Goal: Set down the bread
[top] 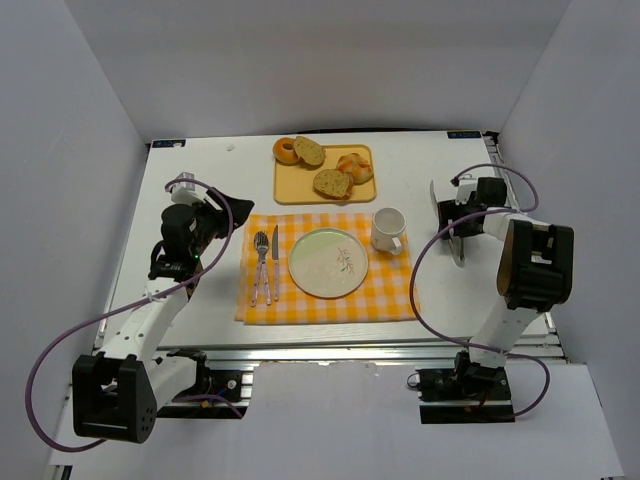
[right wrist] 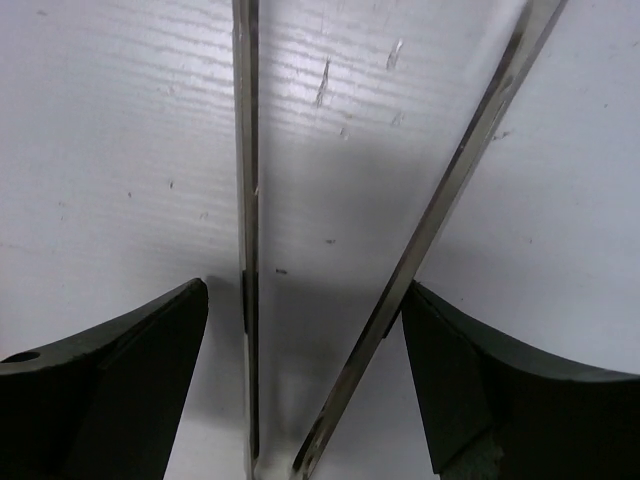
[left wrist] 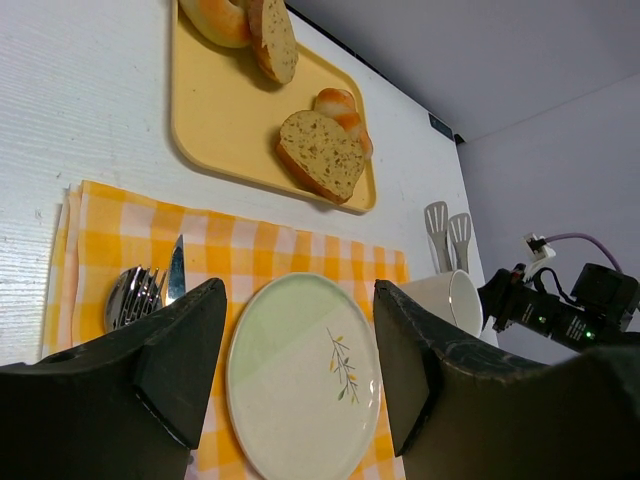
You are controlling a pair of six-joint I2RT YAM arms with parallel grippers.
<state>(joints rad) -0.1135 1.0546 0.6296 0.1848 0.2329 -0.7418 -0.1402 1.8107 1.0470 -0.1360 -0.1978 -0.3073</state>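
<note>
**White bench [top: 420, 165], bread [top: 310, 151] on the far tray [top: 295, 187], both end effectors released**

White walls close in the bench on three sides. Your left end effector [left wrist: 298, 305] is released, its fingers spread wide with nothing between them. It hovers over the far left corner of a yellow checked placemat [top: 390, 290]. To its right lies a pale green plate [top: 315, 265] with a small sprig motif and nothing on it. Cutlery [top: 266, 265] lies on the placemat just to its right, and a white mug [top: 388, 230] stands farther to its right, beside the plate.

Past the far edge of the placemat, sits the yellow tray. The bread is at its far left end, propped on edge against a golden bagel [top: 286, 150]. A larger slice [top: 333, 183] lies towards the tray's near right. A glazed roll [top: 355, 166] touches that slice on its far side.

Your right end effector [right wrist: 305, 300] is also released. It points down at the bare bench well to the right of the mug. Metal tongs [right wrist: 246, 150] lie flat there, and their two arms run out in a V between its fingers. The left arm stands clear of the left finger. Whether the right arm touches the right finger, you cannot tell from the wrist view.
</note>
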